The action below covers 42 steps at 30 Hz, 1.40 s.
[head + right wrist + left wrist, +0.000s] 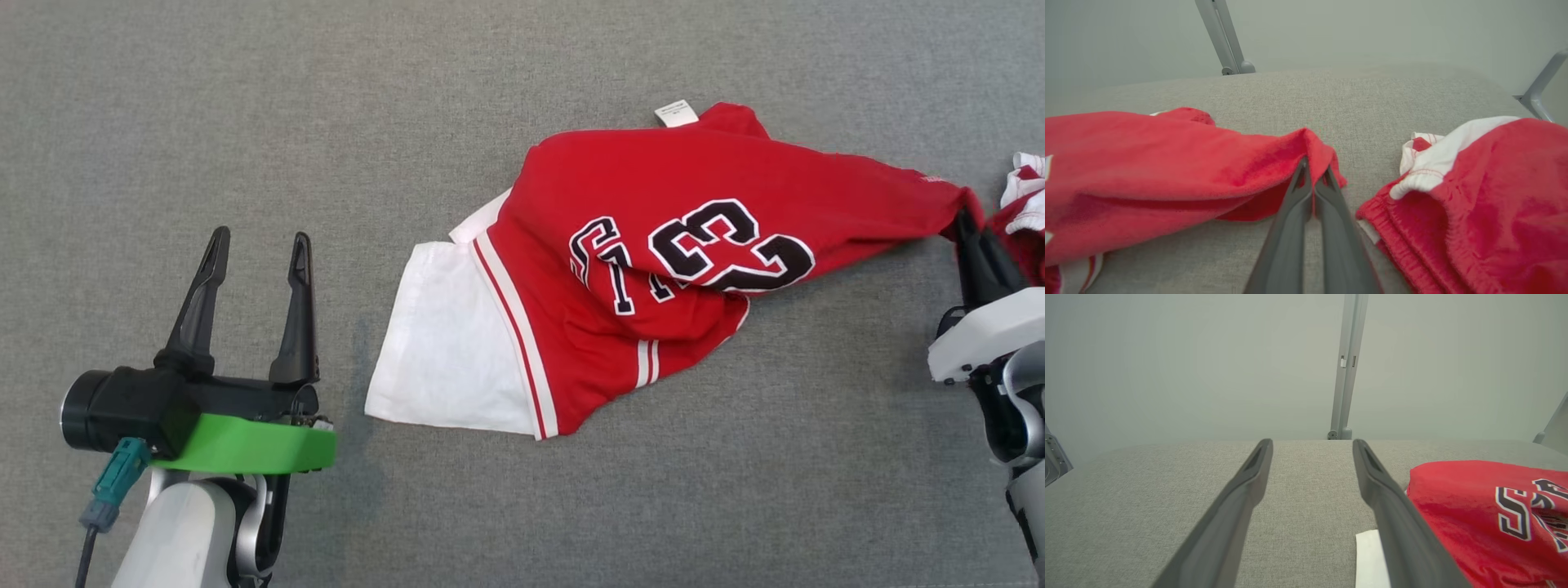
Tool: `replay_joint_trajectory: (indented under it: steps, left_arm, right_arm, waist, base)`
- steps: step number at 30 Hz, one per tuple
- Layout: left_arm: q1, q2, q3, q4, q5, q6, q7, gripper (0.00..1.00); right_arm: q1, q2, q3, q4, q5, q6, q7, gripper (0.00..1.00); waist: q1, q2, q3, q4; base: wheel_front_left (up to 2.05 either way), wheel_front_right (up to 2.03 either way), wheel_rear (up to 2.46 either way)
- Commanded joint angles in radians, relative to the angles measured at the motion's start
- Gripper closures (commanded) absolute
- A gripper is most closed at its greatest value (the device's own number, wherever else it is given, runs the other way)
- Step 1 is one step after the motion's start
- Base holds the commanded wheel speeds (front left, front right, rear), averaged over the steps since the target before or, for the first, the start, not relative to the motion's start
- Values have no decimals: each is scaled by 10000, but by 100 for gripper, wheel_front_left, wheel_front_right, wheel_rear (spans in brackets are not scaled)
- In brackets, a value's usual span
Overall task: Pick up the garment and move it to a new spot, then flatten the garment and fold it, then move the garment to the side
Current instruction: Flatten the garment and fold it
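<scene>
Both low: right gripper point(969, 224) tight on garment point(694, 167), left gripper point(261, 238) agape

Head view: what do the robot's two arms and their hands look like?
The left hand has two tapering black fingers on a black body with a round black cylinder, above a bright green plate. A teal connector with a grey cable hangs below; the forearm is pale grey. The right hand has the same dark fingers, on a white shell with silver and black joint parts.
</scene>
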Motion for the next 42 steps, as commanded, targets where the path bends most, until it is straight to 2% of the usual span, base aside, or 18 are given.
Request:
replay_joint_trajectory:
  steps: [1, 6, 7, 8, 12, 16, 26, 34, 42]
  left_arm:
    - [-171, -29, 21, 37, 135, -58, -66, 0]
    - [-214, -42, 62, 102, 221, -89, -67, 0]
    - [-202, -45, 71, 119, 224, -99, -67, 0]
    - [-142, -45, 91, 176, 198, -108, -67, 0]
    - [1, -22, 94, 297, 183, -131, -67, 0]
    - [165, 51, 111, 390, 164, -87, -66, 0]
    - [739, 201, 219, 363, 17, 126, 71, 0]
    - [1416, 303, 276, 183, -98, 360, 265, 0]
    - [1835, 375, 247, 31, -182, 475, 438, 0]
  right_arm:
    - [-197, 23, 142, 380, 118, -7, -220, 100]
    - [-511, 90, 495, 1582, 403, -7, -858, 100]
    - [-535, 96, 572, 1732, 434, -7, -1019, 61]
    - [-487, 147, 672, 1958, 499, -7, -1310, 0]
    - [-81, 211, 713, 2017, 454, -7, -1726, 0]
    - [436, 207, 493, 1564, 133, -7, -1903, 0]
    - [1647, 901, -133, -872, -1068, -7, -1945, 0]
    - [2464, 1567, 116, -2563, -1708, -7, -1322, 0]
    - [3206, 1973, 240, -3424, -1958, -7, -979, 0]
  waist:
    - [0, -1, 188, 89]
    - [0, -1, 276, 56]
    - [0, -1, 252, 36]
    - [0, -1, 146, -23]
    - [0, -1, -154, -161]
    - [0, -1, -498, -333]
    - [0, -1, -1420, -753]
    - [0, -1, -2058, -1023]
    - [0, -1, -2302, -1191]
  base:
    - [0, 0, 0]
    - [0, 0, 0]
    - [0, 0, 0]
    - [0, 0, 0]
    - [0, 0, 0]
    - [0, 0, 0]
    - [0, 0, 0]
    - [0, 0, 0]
    - [0, 0, 0]
